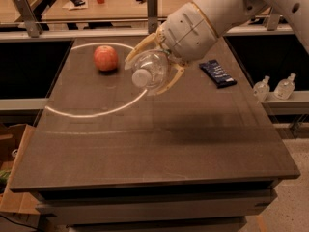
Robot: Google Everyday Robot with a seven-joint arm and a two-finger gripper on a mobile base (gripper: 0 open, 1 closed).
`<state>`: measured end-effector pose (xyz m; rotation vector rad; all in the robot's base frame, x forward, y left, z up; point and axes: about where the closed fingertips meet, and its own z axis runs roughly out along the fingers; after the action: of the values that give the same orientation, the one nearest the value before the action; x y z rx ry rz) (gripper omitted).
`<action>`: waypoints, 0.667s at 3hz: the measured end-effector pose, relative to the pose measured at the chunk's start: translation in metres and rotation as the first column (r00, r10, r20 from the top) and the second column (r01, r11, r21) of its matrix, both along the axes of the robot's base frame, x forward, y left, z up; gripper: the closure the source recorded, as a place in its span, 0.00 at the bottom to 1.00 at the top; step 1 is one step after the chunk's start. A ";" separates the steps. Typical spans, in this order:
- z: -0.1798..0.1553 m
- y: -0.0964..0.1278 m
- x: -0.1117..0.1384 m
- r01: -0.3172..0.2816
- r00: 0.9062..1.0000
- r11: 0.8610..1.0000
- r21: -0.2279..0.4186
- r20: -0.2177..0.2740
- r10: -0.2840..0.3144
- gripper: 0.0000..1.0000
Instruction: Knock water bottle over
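Observation:
The water bottle [150, 70] is clear plastic with a white cap and sits between my gripper's two tan fingers [137, 52]. It is tipped so that the cap points toward the camera. My gripper [144, 79] is shut on it over the middle of the dark table [145, 149], right of the red apple [105, 58]. The bottle seems held off the surface. Its lower end is hidden by the white wrist.
A dark blue packet [218, 73] lies on the table at the right. Two tiny clear bottles [261, 88] [285, 86] stand on a ledge past the right edge. A bright ring of light [91, 114] marks the table's left half. A rail and a wooden bench are behind.

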<state>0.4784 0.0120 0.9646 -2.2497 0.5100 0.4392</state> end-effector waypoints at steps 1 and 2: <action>-0.003 0.003 0.001 0.007 1.000 1.000 -0.016 0.005 -0.007 1.00; -0.011 0.006 0.002 0.007 1.000 0.997 -0.079 0.029 -0.005 1.00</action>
<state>0.4806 0.0181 0.9539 -2.3269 0.5273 0.3893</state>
